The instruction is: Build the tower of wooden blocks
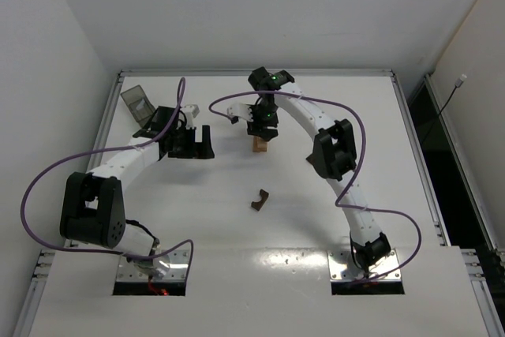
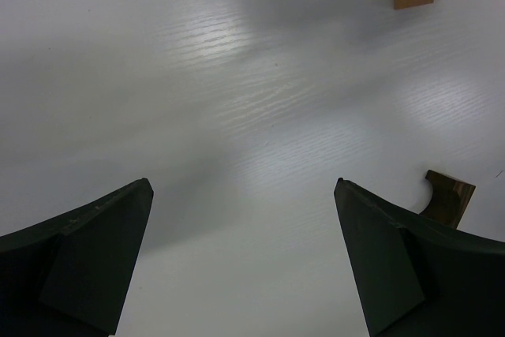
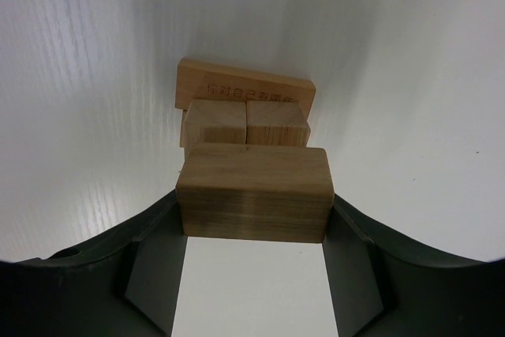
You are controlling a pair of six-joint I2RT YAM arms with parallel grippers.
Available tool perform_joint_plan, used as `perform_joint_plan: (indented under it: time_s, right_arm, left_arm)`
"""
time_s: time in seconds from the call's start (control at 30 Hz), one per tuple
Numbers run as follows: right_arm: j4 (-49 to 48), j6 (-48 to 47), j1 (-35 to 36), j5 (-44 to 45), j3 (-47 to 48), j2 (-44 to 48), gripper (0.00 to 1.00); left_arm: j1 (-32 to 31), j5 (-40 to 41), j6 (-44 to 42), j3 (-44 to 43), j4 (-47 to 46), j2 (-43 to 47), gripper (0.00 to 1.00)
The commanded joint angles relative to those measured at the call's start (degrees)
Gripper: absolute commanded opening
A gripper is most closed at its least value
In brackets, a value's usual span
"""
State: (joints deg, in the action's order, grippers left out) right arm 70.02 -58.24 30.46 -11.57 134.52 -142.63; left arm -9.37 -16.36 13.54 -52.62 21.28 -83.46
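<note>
The tower [image 1: 259, 146] stands just above the middle of the top view, a small tan stack on the white table [image 1: 221, 230]. Through the right wrist camera it fills the centre of the frame. At the bottom is a flat pale slab [image 3: 237, 87] with faint lettering pressed into its face. On the slab sit two tan cubes [image 3: 215, 125], side by side and touching. Nearest the lens is a tan brick [image 3: 252, 192], lying crosswise with clear wood grain and rounded corners.

The right claw [image 1: 262, 130] hangs directly over the stack and is clamped on the tan brick, one dark finger against each end. I cannot tell whether the brick rests on the cubes or sits just above them.

The left claw [image 2: 245, 187] is just left of the tower in the top view, spread wide with only bare table between its fingers.

A dark arch [image 1: 259, 200] lies alone below the tower, near the centre of the top view. A small dark tray [image 1: 136, 102] sits at the upper left.
</note>
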Motion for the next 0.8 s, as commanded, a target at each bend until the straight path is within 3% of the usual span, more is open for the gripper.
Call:
perform_joint_plan:
  time_s: [0.0, 0.77]
  right_arm:
    - [1.0, 1.1, -0.1, 0.2, 2.6, -0.5, 0.06]
    - [0.4, 2.2, 0.9, -1.4, 3.1, -0.6, 0.08]
  left_arm:
    - [0.8, -1.0, -0.6, 0.1, -1.7, 1.4, 1.00]
    - [0.8, -1.0, -0.6, 0.1, -1.7, 0.8, 1.00]
